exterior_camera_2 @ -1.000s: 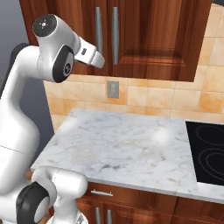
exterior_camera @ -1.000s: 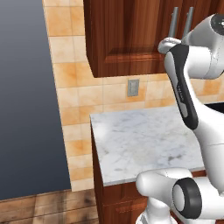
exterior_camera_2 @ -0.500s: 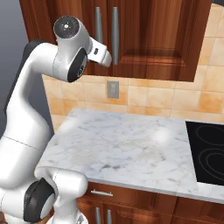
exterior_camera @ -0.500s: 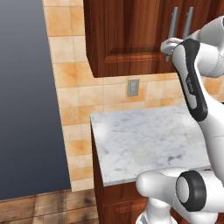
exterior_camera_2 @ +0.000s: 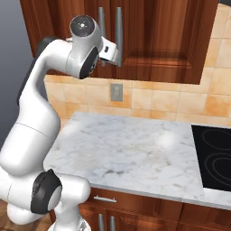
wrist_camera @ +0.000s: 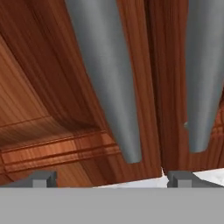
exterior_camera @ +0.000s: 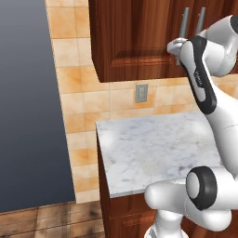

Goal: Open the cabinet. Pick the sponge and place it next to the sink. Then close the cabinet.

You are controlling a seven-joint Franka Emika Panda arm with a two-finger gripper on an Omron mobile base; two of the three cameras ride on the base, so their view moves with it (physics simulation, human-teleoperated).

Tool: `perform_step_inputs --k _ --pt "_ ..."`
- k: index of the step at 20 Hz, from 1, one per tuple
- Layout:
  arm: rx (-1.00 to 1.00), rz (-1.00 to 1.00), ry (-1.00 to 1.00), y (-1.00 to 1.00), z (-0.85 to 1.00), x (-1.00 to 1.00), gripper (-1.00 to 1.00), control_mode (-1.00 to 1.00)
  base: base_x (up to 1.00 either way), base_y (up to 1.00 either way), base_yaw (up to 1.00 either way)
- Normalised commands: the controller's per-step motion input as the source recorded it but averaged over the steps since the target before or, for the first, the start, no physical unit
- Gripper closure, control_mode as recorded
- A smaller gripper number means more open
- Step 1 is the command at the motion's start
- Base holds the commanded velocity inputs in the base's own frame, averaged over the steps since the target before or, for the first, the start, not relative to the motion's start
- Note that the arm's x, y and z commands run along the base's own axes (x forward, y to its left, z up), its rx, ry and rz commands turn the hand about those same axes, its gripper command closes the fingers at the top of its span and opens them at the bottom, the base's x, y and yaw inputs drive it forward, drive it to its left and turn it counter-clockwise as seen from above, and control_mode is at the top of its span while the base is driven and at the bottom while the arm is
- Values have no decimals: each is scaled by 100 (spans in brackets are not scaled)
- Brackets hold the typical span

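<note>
The cabinet (exterior_camera: pixel 135 42) (exterior_camera_2: pixel 158 40) hangs above the counter with both dark reddish-brown doors shut. Two vertical grey bar handles stand side by side at the door seam. My gripper (exterior_camera: pixel 173 46) (exterior_camera_2: pixel 113 53) is raised to the lower end of the left handle (exterior_camera: pixel 185 23) (exterior_camera_2: pixel 102 25). In the hand view this left handle (wrist_camera: pixel 109 87) fills the middle, and its lower end hangs just above the gap between my fingertips (wrist_camera: pixel 41 178). The right handle (wrist_camera: pixel 203 78) is beside it. The gripper (wrist_camera: pixel 111 178) is open and holds nothing. The sponge is hidden and the sink is out of view.
A white marble counter (exterior_camera: pixel 153 148) (exterior_camera_2: pixel 131 149) lies below the cabinet. A black stovetop (exterior_camera_2: pixel 214 158) is set at its right end. A wall outlet (exterior_camera: pixel 141 93) (exterior_camera_2: pixel 116 92) sits on the tan tiles. Lower wooden drawers (exterior_camera_2: pixel 135 207) run under the counter. A dark grey wall (exterior_camera: pixel 28 116) stands at left.
The arm has swung up and toward the cabinet, which brought the hand closer to the bar handles. The jaws stayed wide open and the doors stayed shut.
</note>
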Motion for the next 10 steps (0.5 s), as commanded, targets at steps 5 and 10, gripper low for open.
perform_step_inputs --k 5,10 --pt "0 0 0 -2 -9 47 -100 -100 0 0 0" --pt "0 0 0 -21 -9 32 -100 -100 0 0 0"
